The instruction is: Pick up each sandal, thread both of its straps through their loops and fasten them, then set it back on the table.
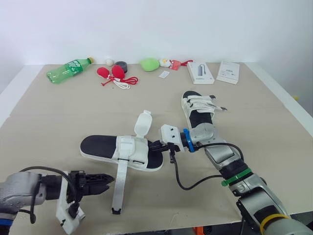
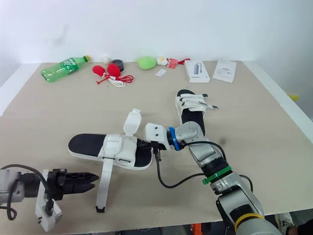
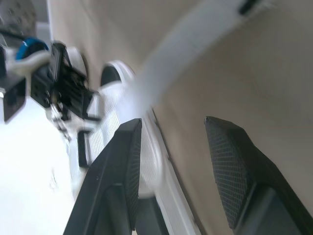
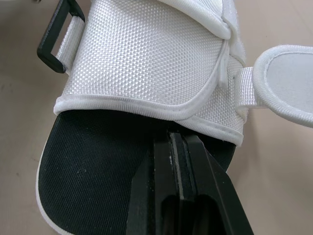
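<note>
The near sandal (image 1: 120,152) is lying flat around the middle of the worktop (image 1: 58,117), black footbed facing up, with both straps undone. The long strap (image 1: 119,186) is trailing off the white upper toward 6 o'clock, its black tip ending near the front edge. The short strap (image 1: 143,122) is sticking up toward 12 o'clock.

The right hand (image 1: 156,146) is coming in from 3 o'clock of that sandal. Its fingers (image 4: 178,161) are pressed together with no gap, and the tips are sitting over the black footbed right at the hem of the white upper. I can't tell if they're actually pinching any of that fabric.

The left hand (image 1: 110,180) is hovering low at about 7 o'clock of the sandal, pointing toward 3 o'clock. Its two fingers are spread apart and holding nothing, and the tips are sitting just beside the long strap at its 9 o'clock side.

The far sandal (image 1: 198,110) is lying at roughly 2 o'clock of the near one, just past the right arm, with its straps lying across the upper.

Along the back edge at 12 o'clock there's a green bottle (image 1: 68,70), some red bits with a cord (image 1: 113,73), a green lump (image 1: 149,64) and two white boxes (image 1: 200,72), all well apart from both sandals.
</note>
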You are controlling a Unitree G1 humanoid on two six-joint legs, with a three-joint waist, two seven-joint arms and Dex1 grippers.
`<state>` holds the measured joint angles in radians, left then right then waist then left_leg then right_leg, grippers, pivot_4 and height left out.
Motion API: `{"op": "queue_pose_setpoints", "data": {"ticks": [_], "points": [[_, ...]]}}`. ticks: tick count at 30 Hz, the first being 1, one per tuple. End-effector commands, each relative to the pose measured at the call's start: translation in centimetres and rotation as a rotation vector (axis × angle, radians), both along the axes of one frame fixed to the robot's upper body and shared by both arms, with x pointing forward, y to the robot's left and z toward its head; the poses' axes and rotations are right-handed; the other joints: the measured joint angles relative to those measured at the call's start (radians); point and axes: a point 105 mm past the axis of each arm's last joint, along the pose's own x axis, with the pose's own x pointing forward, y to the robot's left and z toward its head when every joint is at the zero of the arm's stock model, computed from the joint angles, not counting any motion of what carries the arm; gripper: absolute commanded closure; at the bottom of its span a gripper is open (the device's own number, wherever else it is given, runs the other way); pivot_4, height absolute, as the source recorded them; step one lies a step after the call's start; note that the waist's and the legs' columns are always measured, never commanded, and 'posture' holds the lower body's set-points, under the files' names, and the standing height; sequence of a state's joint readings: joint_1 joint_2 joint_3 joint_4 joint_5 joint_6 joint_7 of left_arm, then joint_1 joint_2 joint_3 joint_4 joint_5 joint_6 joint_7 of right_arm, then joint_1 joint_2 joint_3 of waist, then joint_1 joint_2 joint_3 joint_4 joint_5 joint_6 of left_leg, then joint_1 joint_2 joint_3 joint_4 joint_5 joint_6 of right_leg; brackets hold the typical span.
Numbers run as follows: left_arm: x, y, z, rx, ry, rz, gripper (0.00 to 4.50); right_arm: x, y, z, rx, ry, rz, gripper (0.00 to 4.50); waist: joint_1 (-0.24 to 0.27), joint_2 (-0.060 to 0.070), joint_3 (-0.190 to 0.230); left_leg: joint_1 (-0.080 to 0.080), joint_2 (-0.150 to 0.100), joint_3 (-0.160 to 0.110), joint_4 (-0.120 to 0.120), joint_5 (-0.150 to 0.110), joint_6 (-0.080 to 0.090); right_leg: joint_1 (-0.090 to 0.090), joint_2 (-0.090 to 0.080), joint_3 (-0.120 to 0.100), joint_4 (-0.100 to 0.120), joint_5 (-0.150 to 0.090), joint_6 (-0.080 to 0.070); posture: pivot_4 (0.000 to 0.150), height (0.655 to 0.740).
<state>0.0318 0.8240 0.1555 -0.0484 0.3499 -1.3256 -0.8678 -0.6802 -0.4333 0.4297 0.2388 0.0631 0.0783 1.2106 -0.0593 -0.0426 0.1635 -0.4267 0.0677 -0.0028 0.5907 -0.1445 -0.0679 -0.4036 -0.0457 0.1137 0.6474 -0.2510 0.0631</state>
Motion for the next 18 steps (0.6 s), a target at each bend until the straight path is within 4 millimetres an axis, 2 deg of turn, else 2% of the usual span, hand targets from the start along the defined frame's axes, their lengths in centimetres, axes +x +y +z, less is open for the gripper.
{"op": "queue_pose_setpoints", "data": {"ticks": [1, 6, 12, 16, 18], "points": [[0.0, -1.1, 0.5, -0.049, -0.03, -0.033, 2.4, -0.2, -1.8, -3.0, -0.117, 0.072, -0.056, 4.5, 0.003, 0.0, 0.0, 0.0, 0.0, 0.0, 0.0, 0.0, 0.0, 0.0, 0.001, 0.0, 0.001, 0.0, 0.0, 0.15, 0.74], [-0.2, -1.7, 0.3, -0.055, -0.03, -0.053, 2.4, -0.2, -2.0, -3.1, -0.119, 0.074, -0.066, 4.5, 0.011, 0.0, 0.0, 0.0, 0.002, 0.0, 0.0, 0.0, 0.001, 0.0, 0.003, 0.0, 0.001, -0.003, 0.004, 0.15, 0.74], [0.0, -3.7, 0.3, -0.109, -0.03, -0.107, 2.4, -0.1, -1.9, -3.0, -0.117, 0.076, -0.074, 4.5, 0.013, 0.001, -0.001, 0.001, 0.002, 0.0, 0.0, 0.0, 0.002, 0.0, 0.003, 0.0, 0.001, -0.003, 0.004, 0.15, 0.74], [0.1, -4.3, 0.2, -0.108, -0.012, -0.122, 3.2, 0.1, -2.1, -2.9, -0.121, 0.073, -0.081, 4.5, 0.013, 0.002, -0.002, 0.001, 0.002, 0.0, 0.0, 0.001, 0.002, 0.0, 0.003, 0.0, 0.001, -0.002, 0.004, 0.15, 0.74], [0.3, -4.4, 0.3, -0.128, 0.017, -0.104, 4.02, 0.2, -2.1, -2.9, -0.121, 0.072, -0.082, 4.5, 0.013, 0.002, -0.002, 0.001, 0.002, 0.0, 0.0, 0.001, 0.002, 0.001, 0.003, 0.0, 0.002, -0.002, 0.005, 0.15, 0.74]]}}
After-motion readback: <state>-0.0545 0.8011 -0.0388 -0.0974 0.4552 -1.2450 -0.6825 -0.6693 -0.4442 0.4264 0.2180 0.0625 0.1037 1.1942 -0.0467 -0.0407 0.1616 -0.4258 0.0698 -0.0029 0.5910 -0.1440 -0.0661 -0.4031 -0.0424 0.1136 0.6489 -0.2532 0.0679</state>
